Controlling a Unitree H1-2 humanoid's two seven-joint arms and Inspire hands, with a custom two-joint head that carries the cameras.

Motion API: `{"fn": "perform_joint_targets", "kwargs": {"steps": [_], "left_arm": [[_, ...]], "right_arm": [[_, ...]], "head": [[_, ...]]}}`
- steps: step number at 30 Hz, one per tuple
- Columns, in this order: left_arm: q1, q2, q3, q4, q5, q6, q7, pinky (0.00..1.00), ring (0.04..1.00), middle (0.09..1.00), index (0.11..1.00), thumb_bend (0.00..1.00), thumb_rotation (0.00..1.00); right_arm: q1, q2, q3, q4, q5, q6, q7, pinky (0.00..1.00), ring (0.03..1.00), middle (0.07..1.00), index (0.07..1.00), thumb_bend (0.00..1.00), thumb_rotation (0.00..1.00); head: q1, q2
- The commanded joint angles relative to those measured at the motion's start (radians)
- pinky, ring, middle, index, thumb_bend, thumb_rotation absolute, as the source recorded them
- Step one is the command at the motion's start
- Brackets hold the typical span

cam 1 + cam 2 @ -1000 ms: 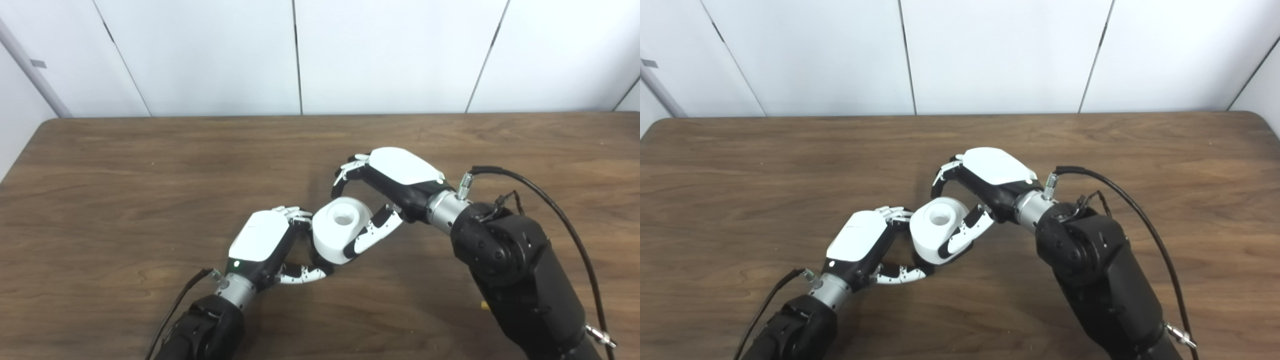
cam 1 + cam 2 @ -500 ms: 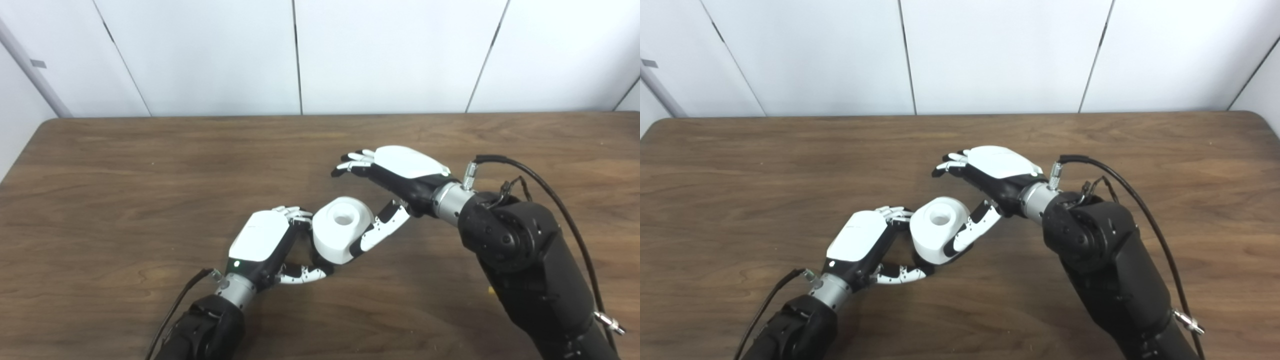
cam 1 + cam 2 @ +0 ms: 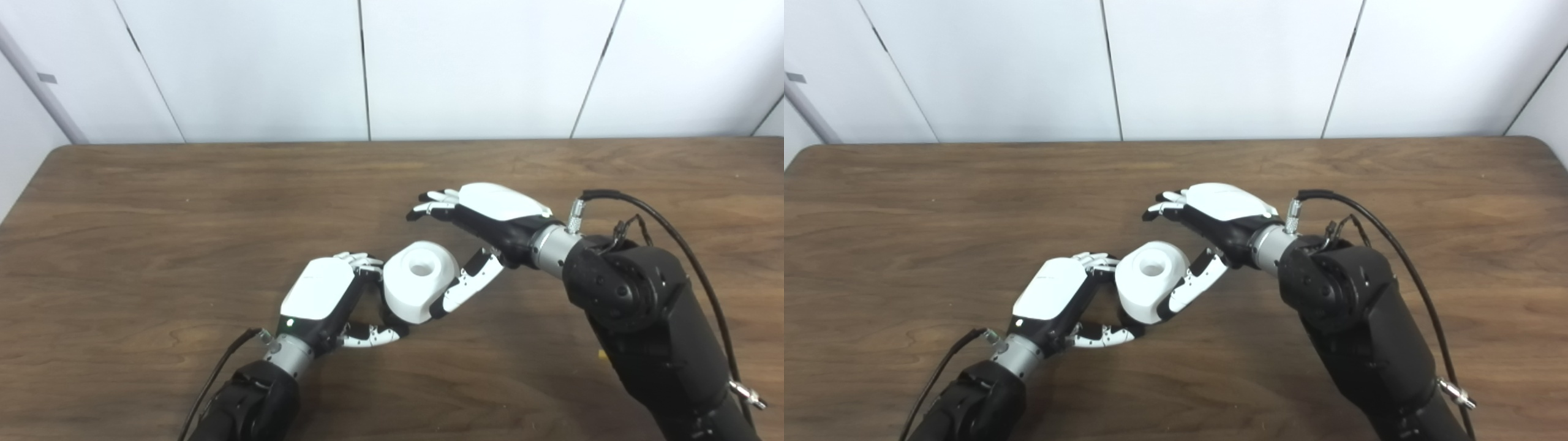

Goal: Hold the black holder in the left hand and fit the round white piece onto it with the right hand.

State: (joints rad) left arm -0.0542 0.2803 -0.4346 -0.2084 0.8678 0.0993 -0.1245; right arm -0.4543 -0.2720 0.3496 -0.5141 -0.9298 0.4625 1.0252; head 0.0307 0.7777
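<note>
Two hands: both met at table (image 3: 184, 202) centre.
Left hand (image 3: 321, 294): clenched around something hidden, presumably the black holder, unseen.
Right hand (image 3: 484, 214): released, fingers spread, thumb beside the piece.
Round white piece (image 3: 419, 282): at left hand's 2 o'clock, touching its fingers.
Handling: looked rigid, smooth, light; grip across its curved sides.

The round piece (image 3: 420, 288) is plain white; both hands, left (image 3: 324, 297) and right (image 3: 490, 211), are white-shelled over black; the table (image 3: 153, 245) is dark brown woodgrain; the wall (image 3: 478, 67) looks off-white, perhaps pale grey.
</note>
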Motion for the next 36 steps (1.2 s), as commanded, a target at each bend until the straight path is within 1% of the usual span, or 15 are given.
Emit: {"fn": "perform_joint_targets", "kwargs": {"steps": [1, 5, 10, 14, 20, 25, 29, 33, 36], "left_arm": [[0.015, 0.008, -0.023, 0.042, -0.009, -0.011, -0.055, 0.88, 0.830, 0.754, 0.486, 0.52, 0.05], [0.017, 0.006, -0.013, 0.044, -0.024, -0.015, -0.047, 0.87, 0.823, 0.746, 0.486, 0.52, 0.05], [0.020, 0.003, 0.000, 0.038, -0.042, -0.007, -0.054, 0.88, 0.824, 0.742, 0.486, 0.52, 0.05], [0.019, 0.011, 0.003, 0.038, -0.037, -0.010, -0.048, 0.87, 0.818, 0.740, 0.488, 0.52, 0.05], [0.019, 0.019, 0.007, 0.014, -0.026, 0.016, -0.076, 0.86, 0.807, 0.745, 0.496, 0.52, 0.07], [0.020, 0.023, 0.010, 0.005, -0.025, 0.023, -0.088, 0.87, 0.819, 0.765, 0.495, 0.52, 0.07], [0.021, 0.021, 0.014, 0.005, -0.019, 0.021, -0.088, 0.87, 0.822, 0.767, 0.493, 0.52, 0.07], [0.023, 0.015, 0.017, -0.001, -0.014, 0.038, -0.099, 0.88, 0.828, 0.770, 0.492, 0.52, 0.07], [0.024, 0.014, 0.021, -0.002, -0.020, 0.034, -0.097, 0.88, 0.827, 0.770, 0.493, 0.52, 0.07]], "right_arm": [[-0.045, -0.012, -0.030, -0.040, -0.016, 0.006, 0.015, 1.00, 1.000, 0.987, 0.893, 1.00, 0.42], [-0.044, -0.015, -0.064, -0.059, -0.019, 0.006, 0.047, 1.00, 1.000, 0.989, 0.895, 1.00, 0.42], [-0.039, -0.019, -0.080, -0.067, -0.019, 0.005, 0.048, 1.00, 1.000, 0.986, 0.891, 1.00, 0.42], [-0.033, -0.012, -0.084, -0.065, -0.031, 0.005, 0.045, 1.00, 1.000, 0.988, 0.887, 1.00, 0.43], [-0.023, 0.000, -0.092, -0.061, -0.021, 0.003, 0.032, 1.00, 1.000, 0.991, 0.883, 1.00, 0.43], [-0.020, 0.001, -0.088, -0.059, -0.031, 0.001, 0.028, 1.00, 1.000, 0.997, 0.884, 1.00, 0.45], [-0.020, 0.005, -0.088, -0.054, -0.034, 0.002, 0.026, 1.00, 1.000, 0.996, 0.879, 1.00, 0.44], [-0.016, 0.004, -0.085, -0.050, -0.035, 0.000, 0.020, 1.00, 1.000, 0.999, 0.878, 1.00, 0.45], [-0.013, 0.005, -0.086, -0.051, -0.033, 0.001, 0.016, 1.00, 1.000, 0.998, 0.878, 1.00, 0.45]], "head": [[0.000, 0.000], [-0.003, -0.002], [-0.004, -0.003], [0.001, -0.003], [0.006, -0.003], [0.004, -0.002], [0.007, -0.001], [0.008, -0.001], [0.009, 0.000]]}}
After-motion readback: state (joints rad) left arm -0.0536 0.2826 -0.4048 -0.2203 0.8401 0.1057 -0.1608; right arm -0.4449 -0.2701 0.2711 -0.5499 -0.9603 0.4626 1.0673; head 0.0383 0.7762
